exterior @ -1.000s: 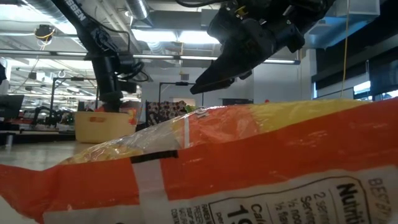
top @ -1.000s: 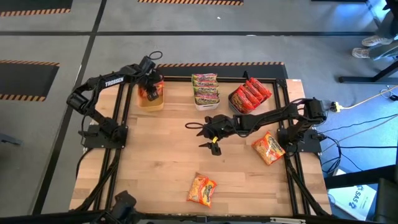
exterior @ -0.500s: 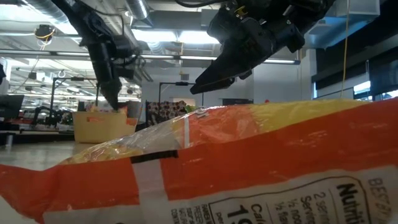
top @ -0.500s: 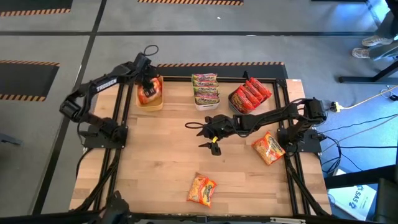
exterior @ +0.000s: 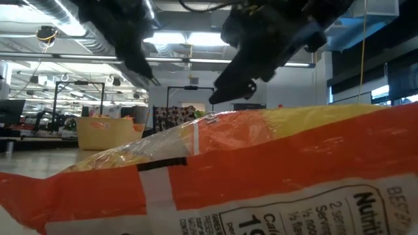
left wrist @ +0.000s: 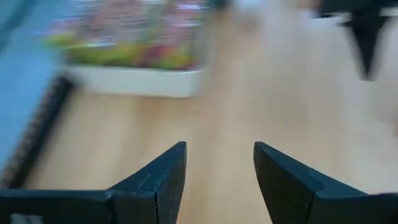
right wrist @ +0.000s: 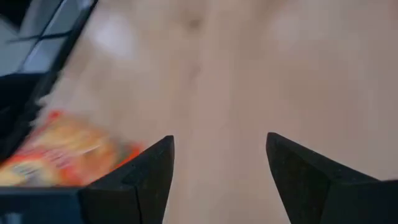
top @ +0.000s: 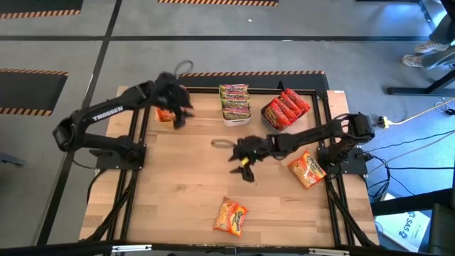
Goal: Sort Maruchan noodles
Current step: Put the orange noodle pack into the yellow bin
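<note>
The left gripper (top: 179,114) has swung off the yellow bin (top: 165,114) toward the table's (top: 178,185) middle, its fingers (left wrist: 163,177) spread and empty; the right gripper (top: 242,165), also spread and empty, has barely shifted near the centre. One orange noodle packet (top: 232,216) lies near the front edge, long axis slanting, another (top: 307,169) beside the right arm's base, tilted diagonally

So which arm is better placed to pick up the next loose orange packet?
Probably the right. The right gripper hangs open over mid-table, closer to both loose orange packets. The left gripper, open and empty, is up by the yellow bin at the far edge.
</note>
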`<move>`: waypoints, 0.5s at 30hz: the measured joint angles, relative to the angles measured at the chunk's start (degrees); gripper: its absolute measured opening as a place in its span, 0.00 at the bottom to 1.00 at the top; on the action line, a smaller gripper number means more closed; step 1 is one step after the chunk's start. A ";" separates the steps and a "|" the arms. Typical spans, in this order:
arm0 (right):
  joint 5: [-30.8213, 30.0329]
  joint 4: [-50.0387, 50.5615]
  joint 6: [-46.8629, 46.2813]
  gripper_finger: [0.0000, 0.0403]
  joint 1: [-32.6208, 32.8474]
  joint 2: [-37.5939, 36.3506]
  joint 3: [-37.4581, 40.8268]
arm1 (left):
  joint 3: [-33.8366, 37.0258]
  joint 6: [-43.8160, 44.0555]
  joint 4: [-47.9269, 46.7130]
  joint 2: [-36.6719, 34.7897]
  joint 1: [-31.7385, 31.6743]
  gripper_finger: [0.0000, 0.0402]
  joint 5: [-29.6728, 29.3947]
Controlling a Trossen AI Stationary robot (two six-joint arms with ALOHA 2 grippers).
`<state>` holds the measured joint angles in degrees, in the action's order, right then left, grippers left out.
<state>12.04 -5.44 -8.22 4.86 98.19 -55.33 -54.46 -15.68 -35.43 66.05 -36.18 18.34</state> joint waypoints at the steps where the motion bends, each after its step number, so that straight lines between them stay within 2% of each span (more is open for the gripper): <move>1: -0.01 0.74 -0.69 0.59 1.42 0.00 0.00 | 0.02 1.40 -0.06 0.10 3.55 0.45 -0.09; 4: -1.92 2.73 -4.28 0.59 5.64 0.00 -0.02 | 0.09 6.56 -0.06 0.45 14.18 0.45 -2.03; 8: -5.13 4.60 -11.05 0.59 11.09 0.00 -0.02 | 1.50 14.27 1.47 1.68 28.28 0.45 -7.79; 11: -7.61 5.35 -17.07 0.59 15.94 0.24 -0.02 | 4.80 21.69 6.20 2.14 37.93 0.45 -12.08; 15: -13.46 3.42 -25.16 0.59 23.12 1.95 -0.04 | 11.10 31.33 20.59 3.29 49.00 0.45 -15.82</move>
<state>-1.42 -2.02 -33.38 27.99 100.14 -55.37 -43.36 15.65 -14.84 69.34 12.82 2.51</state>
